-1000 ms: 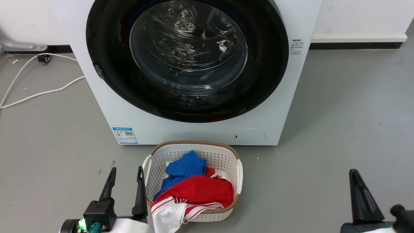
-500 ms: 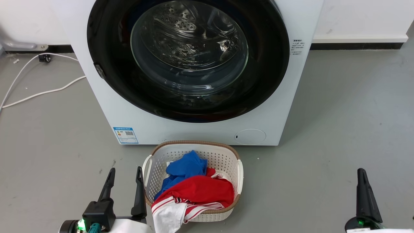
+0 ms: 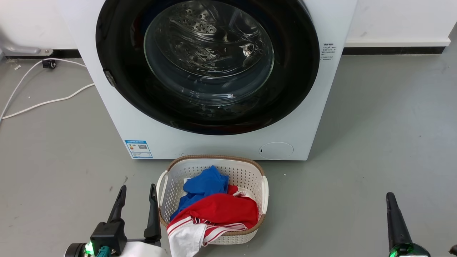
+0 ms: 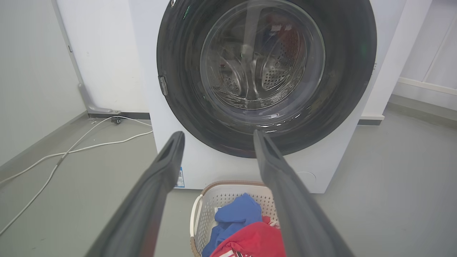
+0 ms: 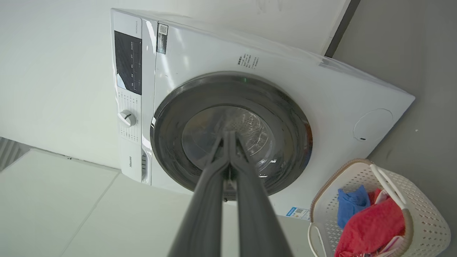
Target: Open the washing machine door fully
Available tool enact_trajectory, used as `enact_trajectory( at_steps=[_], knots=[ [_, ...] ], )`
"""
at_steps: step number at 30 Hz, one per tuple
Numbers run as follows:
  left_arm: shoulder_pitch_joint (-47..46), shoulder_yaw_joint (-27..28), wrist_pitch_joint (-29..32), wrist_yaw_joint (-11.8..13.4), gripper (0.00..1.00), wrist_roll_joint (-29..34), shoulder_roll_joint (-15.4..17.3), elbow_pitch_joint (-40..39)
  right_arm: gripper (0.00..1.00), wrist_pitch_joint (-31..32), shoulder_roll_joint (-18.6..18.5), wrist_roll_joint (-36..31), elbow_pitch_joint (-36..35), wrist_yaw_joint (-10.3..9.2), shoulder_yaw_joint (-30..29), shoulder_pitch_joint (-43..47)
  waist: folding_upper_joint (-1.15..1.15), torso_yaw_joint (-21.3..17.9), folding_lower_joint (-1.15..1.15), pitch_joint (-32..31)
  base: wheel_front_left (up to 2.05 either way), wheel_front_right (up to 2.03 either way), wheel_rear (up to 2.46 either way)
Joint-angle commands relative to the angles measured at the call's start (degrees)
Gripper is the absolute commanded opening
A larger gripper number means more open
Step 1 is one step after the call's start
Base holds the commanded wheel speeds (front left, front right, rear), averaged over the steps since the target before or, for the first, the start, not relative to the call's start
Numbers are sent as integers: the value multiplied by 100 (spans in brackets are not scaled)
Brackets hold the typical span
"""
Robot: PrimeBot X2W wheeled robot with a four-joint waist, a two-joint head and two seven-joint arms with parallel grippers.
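Observation:
The washing machine [image 3: 117, 121] is a white box standing on the grey floor in the head view. Its washing machine door [image 3: 209, 53], a glossy black rim around a glass bowl, lies flush against the front. The steel drum shows through the glass. My left gripper [image 3: 138, 186] is open at the lower left, well short of the machine. In the left wrist view the left gripper [image 4: 218, 133] points at the door [image 4: 266, 64]. My right gripper [image 3: 390, 196] is shut at the lower right, holding nothing. Its joined tips [image 5: 229, 134] line up with the door [image 5: 171, 117] from a distance.
A white laundry basket [image 3: 214, 162] with red, blue and white clothes stands on the floor right before the machine, between my grippers. White cables [image 3: 43, 103] trail over the floor on the left. A wall with a dark skirting runs behind.
My right gripper has turned so its fingers show edge-on, and it has sunk slightly toward the bottom edge. The left gripper, door and basket have stayed put.

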Motion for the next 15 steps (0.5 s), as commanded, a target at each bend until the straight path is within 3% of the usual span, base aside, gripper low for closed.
enact_trajectory(
  at_steps=[1,5,10,15],
  knots=[
    [48,10,-16,-11,100,28,-2,-2,0,31,-98,250,-57,1,23,75,0,-1,0,2,0,0,0],
    [53,18,-16,4,100,35,-1,-7,0,126,-200,864,-179,1,-96,99,0,-6,0,9,0,0,0],
    [60,15,-16,9,100,23,-1,-17,0,366,-3,1556,-250,1,-524,135,0,-9,0,26,0,0,0],
    [43,21,-16,10,100,27,-1,-26,0,783,115,1619,-154,1,-850,165,0,2,0,40,0,0,0]
  ],
)
